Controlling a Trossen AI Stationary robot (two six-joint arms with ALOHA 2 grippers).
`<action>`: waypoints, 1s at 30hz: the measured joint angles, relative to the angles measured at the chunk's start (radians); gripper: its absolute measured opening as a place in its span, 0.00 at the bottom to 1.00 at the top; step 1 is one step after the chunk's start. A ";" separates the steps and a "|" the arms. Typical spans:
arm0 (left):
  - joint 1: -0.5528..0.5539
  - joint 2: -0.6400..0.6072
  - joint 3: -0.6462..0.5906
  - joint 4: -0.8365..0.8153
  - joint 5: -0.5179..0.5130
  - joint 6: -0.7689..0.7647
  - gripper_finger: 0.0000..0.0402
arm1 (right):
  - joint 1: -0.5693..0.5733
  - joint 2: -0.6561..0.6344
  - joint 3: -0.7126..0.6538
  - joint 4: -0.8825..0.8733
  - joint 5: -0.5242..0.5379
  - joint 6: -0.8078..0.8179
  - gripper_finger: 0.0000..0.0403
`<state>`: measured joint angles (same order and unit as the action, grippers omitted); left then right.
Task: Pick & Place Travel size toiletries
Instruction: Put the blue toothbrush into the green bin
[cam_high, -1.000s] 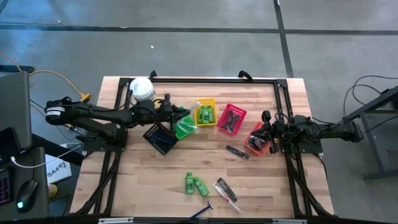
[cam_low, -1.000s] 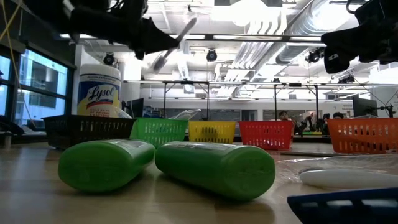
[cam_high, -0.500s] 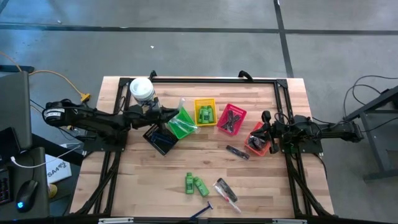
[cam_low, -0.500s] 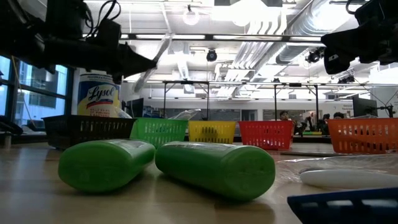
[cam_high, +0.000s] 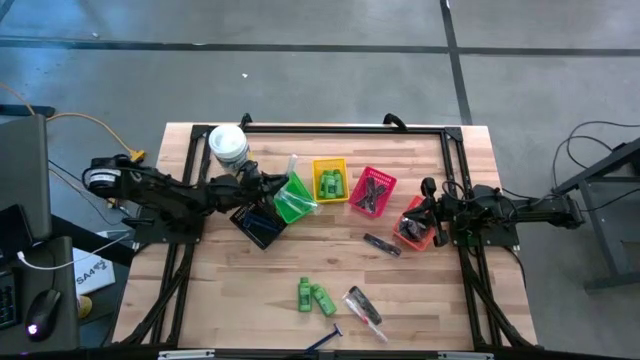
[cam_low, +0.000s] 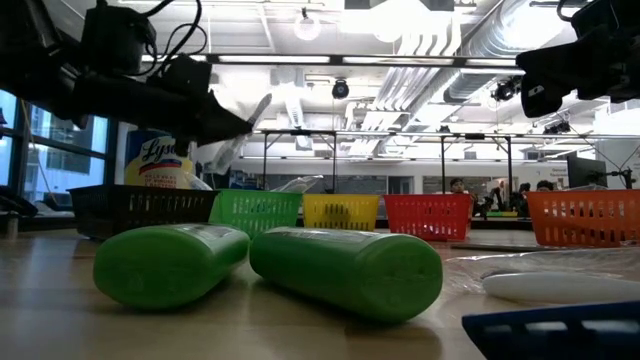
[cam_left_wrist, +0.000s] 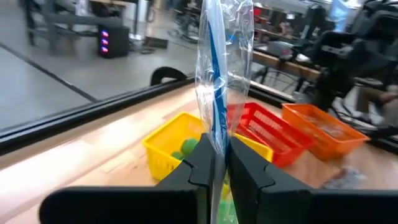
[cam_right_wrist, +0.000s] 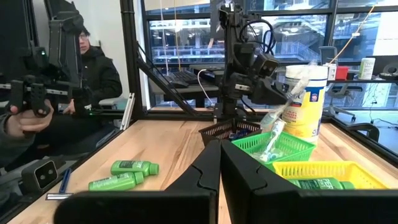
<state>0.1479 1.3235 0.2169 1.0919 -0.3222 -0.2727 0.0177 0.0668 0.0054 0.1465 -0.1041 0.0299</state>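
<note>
- Holding a slim clear packet (cam_left_wrist: 219, 74) with a blue stripe inside, the left hand (cam_high: 262, 184) hangs just behind the green basket (cam_high: 293, 198); its fingers (cam_left_wrist: 200, 168) are clamped on the packet's middle, with only a sliver of gap between them.
- In the right wrist view the packet (cam_right_wrist: 277, 127) slants down from that hand, its free end over the green basket (cam_right_wrist: 273, 146) or just inside it; I cannot tell whether it touches the mesh.
- To do this step well, I would lower the tip well below the rim before letting go, since the film is light and stiff and could tip back out over the low wall.
- The black basket (cam_high: 258, 224) sits just beside the green one, so the release should be kept toward the green basket's middle.
- Opening the fingers slowly should help; crinkled film may cling to a pad and ride up with the hand.
- The right hand (cam_high: 428, 210) waits by the orange basket (cam_high: 412, 230), its fingers (cam_right_wrist: 205, 171) pressed together on nothing.
- Left on the table (cam_high: 230, 290): 2 green bottles (cam_high: 315, 296), a clear tube (cam_high: 362, 306), a razor (cam_high: 322, 341) at the front edge, and a dark item (cam_high: 381, 244) near the orange basket.
- The yellow basket (cam_high: 331, 181) holds green bottles and the red basket (cam_high: 372, 192) holds dark pieces, so sorting looks to be by kind, and roughly half done.
</note>
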 joint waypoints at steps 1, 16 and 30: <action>-0.005 0.020 0.000 0.024 -0.021 0.006 0.06 | 0.000 0.000 0.000 0.000 0.000 0.000 0.01; -0.012 0.347 0.179 0.082 -0.089 0.006 0.07 | 0.000 0.000 0.000 -0.003 -0.001 0.000 0.01; -0.011 0.391 0.188 0.079 -0.071 0.014 0.16 | 0.000 0.000 0.000 -0.009 -0.002 0.000 0.01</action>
<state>0.1368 1.7149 0.4053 1.1713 -0.3936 -0.2584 0.0177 0.0669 0.0052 0.1371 -0.1062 0.0296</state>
